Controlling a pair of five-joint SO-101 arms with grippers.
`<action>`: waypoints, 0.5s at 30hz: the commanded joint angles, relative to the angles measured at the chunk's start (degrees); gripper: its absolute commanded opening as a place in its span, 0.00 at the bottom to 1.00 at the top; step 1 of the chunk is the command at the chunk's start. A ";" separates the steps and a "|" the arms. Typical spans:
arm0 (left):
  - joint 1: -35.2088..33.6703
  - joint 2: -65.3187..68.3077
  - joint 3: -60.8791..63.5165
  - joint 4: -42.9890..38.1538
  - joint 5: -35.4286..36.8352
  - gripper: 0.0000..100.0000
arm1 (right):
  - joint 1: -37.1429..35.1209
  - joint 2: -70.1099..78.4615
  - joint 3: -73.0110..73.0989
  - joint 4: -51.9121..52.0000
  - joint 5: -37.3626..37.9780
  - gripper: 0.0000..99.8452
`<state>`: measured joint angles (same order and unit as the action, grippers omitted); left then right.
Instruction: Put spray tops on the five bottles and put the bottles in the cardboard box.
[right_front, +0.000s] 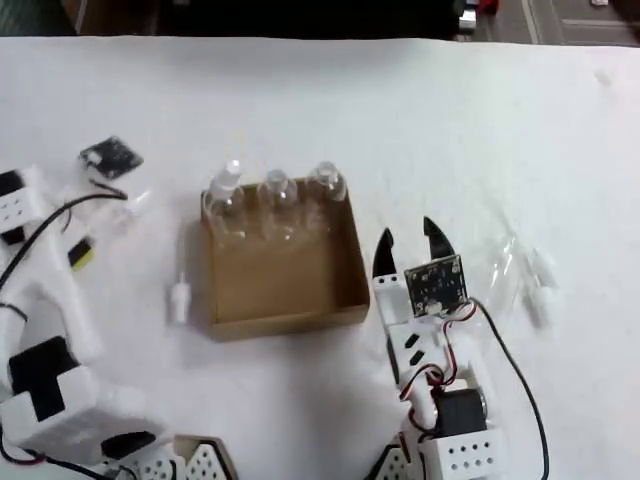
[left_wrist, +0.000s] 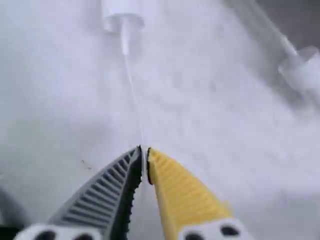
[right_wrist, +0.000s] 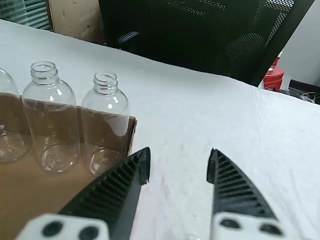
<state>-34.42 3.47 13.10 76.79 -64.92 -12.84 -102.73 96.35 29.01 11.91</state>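
Grabbing a spray top (left_wrist: 121, 15) — we are pinching its tube in the left gripper (left_wrist: 144, 156), right gripper (right_wrist: 178, 162) hanging wide by the bottles (right_wrist: 104, 122) — and needing a gentle lift next.

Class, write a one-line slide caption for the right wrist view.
Open right gripper hovers beside the cardboard box holding three bottles.

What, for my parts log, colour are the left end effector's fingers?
One finger grey, the other yellow; left wrist view.
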 joint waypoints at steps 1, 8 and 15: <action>-1.19 -3.38 1.14 1.85 -2.64 0.05 | 0.13 -0.40 0.44 -1.36 0.70 0.17; -1.19 -3.47 -4.66 5.71 2.20 0.20 | 0.22 -0.40 0.44 -1.10 0.70 0.17; 5.58 -2.95 -12.92 -0.09 18.11 0.20 | 0.22 -0.40 0.44 -1.36 0.70 0.17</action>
<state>-34.33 3.21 4.66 81.63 -59.12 -12.84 -102.73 96.35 29.01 11.91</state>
